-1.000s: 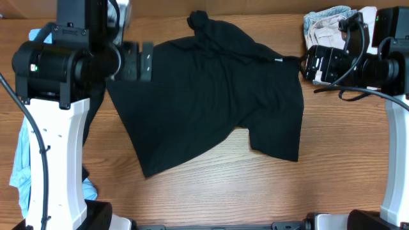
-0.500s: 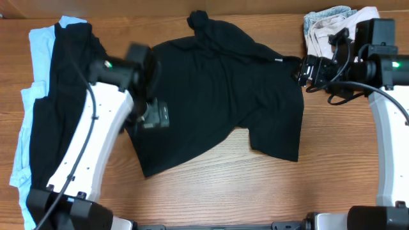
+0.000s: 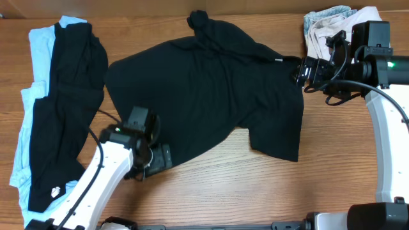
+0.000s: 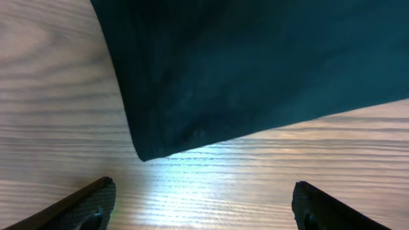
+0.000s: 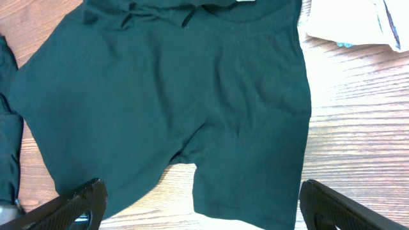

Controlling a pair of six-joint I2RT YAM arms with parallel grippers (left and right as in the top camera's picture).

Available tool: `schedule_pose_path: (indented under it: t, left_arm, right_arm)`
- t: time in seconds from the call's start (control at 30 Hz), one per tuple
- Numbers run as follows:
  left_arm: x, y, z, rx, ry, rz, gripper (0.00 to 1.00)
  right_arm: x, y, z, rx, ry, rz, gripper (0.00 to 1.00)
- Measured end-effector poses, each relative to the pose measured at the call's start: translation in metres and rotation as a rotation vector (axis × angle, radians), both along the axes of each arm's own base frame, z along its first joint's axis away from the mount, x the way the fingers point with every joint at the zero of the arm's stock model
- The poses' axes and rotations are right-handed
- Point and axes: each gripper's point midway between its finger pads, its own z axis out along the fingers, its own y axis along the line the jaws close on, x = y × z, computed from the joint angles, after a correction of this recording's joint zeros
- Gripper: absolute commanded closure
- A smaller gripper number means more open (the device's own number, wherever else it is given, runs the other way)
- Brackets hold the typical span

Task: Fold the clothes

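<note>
A black garment (image 3: 211, 96) lies spread flat on the middle of the table, bunched at its far edge, with a notch in its near hem. My left gripper (image 3: 161, 157) is open and empty, low over the table at the garment's near-left corner (image 4: 144, 153); in the left wrist view the gripper (image 4: 204, 211) has bare wood between its fingers. My right gripper (image 3: 300, 70) is open and empty, held above the garment's far-right edge. In the right wrist view the gripper (image 5: 204, 207) looks down on most of the garment (image 5: 172, 96).
A pile with a light blue garment (image 3: 38, 57) and a black one (image 3: 61, 115) bearing a small white label (image 3: 56, 190) lies along the left edge. A heap of pale clothes (image 3: 332, 22) sits at the far right corner, also in the right wrist view (image 5: 351, 19).
My left arm has swung from the far left down to the garment's near-left corner, uncovering the left pile. My right gripper has shifted slightly left. The garment has not moved.
</note>
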Motion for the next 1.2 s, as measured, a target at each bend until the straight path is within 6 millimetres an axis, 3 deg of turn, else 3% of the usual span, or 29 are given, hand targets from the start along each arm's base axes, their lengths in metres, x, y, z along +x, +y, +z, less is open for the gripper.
schedule_pose_path:
  t: [0.17,0.37,0.93,1.0,1.2]
  left_arm:
    - [-0.005,0.000,-0.018,-0.009,0.005,0.035,0.21]
    - [-0.004,0.005,-0.027,0.018,-0.013,0.093,0.43]
    - [-0.009,0.020,-0.039,0.098,-0.022,0.129,0.48]
    - [-0.008,0.022,-0.039,0.106,-0.029,0.132,0.55]
    - [0.003,0.021,-0.042,0.107,-0.061,0.148,0.96]
  right_arm:
    - [0.000,0.000,0.000,0.000,0.000,0.000,0.00]
    - [0.000,0.000,0.000,0.000,-0.001,0.000,0.00]
    - [0.001,0.000,0.000,-0.001,-0.004,0.000,0.00]
    - [0.001,0.000,0.000,0.000,-0.004,0.000,0.00]
    - [0.001,0.000,0.001,0.000,-0.005,0.000,0.00]
